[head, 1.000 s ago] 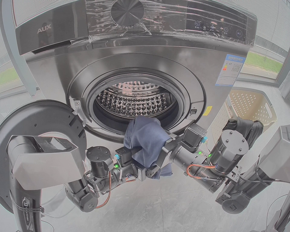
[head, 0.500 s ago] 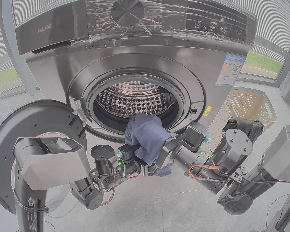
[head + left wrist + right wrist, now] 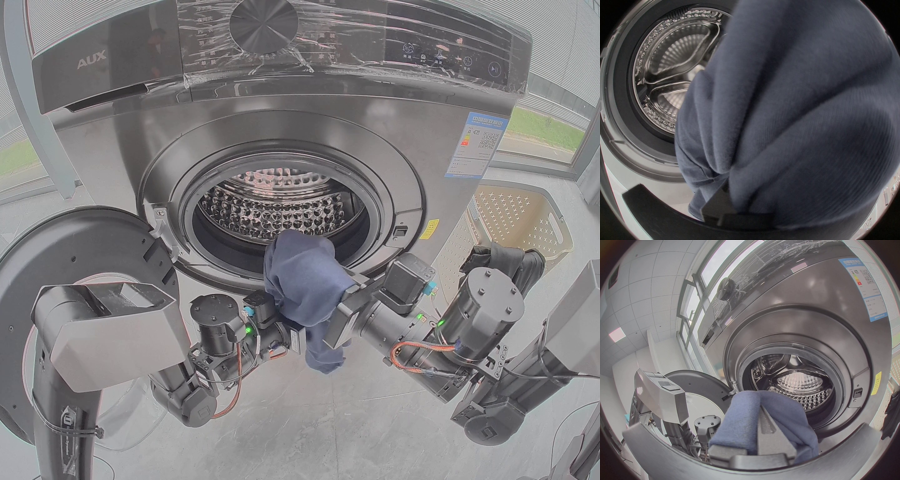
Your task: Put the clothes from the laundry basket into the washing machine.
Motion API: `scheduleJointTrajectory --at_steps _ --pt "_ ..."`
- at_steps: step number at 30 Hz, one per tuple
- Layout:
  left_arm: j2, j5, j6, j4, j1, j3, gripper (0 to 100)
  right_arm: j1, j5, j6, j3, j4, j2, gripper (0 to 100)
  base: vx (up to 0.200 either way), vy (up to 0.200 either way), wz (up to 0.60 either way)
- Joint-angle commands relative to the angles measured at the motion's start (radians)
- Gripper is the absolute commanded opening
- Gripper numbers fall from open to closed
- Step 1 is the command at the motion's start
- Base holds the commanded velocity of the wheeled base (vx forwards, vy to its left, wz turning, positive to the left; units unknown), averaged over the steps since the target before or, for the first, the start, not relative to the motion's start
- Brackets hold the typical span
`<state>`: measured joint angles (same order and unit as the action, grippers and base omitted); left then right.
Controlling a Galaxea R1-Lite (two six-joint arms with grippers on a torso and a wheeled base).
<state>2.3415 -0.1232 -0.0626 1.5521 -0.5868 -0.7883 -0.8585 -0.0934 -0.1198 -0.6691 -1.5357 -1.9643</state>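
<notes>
Both arms are holding a dark blue knitted garment just in front of the round drum opening of the grey front-loading washing machine.
The right gripper's fingers are pinching a fold. Cloth is covering most of the left gripper, which is closing on it. A tail is hanging floorward, so I'd be pushing high and deep past the lip before letting go.

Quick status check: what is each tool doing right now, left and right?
Left tool: closing on the blue garment.
Right tool: closed on the blue garment.
</notes>
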Motion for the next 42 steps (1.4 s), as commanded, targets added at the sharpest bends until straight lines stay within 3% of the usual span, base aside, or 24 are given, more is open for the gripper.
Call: scheduleJointTrajectory --at_steps 1,4,8,15,22,27,30,42 --pt "-0.016 0.010 -0.003 0.002 0.021 -0.011 0 0.016 -0.003 -0.001 0.020 -0.007 0.016 0 0.000 0.000 0.00" --pt "-0.037 0.010 -0.010 0.002 0.033 -0.005 0 0.024 -0.005 -0.011 0.036 -0.009 0.022 0 0.000 0.000 0.00" --pt "-0.111 0.017 -0.040 0.000 0.035 0.029 0 0.090 -0.006 -0.018 0.046 -0.009 0.025 0 0.000 0.000 0.00" --pt "-0.229 0.023 -0.049 0.002 0.030 0.156 0 0.168 -0.006 -0.027 0.046 -0.009 0.004 0 0.000 0.000 0.00" --pt "-0.340 0.023 -0.048 0.002 0.010 0.259 0 0.153 -0.006 -0.027 0.048 -0.009 -0.027 0 0.000 0.000 0.00" --pt "-0.458 0.023 -0.056 0.002 -0.011 0.343 0 0.122 -0.002 -0.026 0.105 -0.011 -0.071 0 0.000 0.000 0.00" --pt "-0.478 0.022 -0.077 0.002 -0.011 0.345 0 0.102 0.000 -0.023 0.117 -0.011 -0.096 0 0.000 0.000 0.00" --pt "-0.490 0.023 -0.085 0.000 -0.005 0.340 0 0.062 0.000 -0.021 0.112 -0.011 -0.093 0 0.000 0.000 0.00"
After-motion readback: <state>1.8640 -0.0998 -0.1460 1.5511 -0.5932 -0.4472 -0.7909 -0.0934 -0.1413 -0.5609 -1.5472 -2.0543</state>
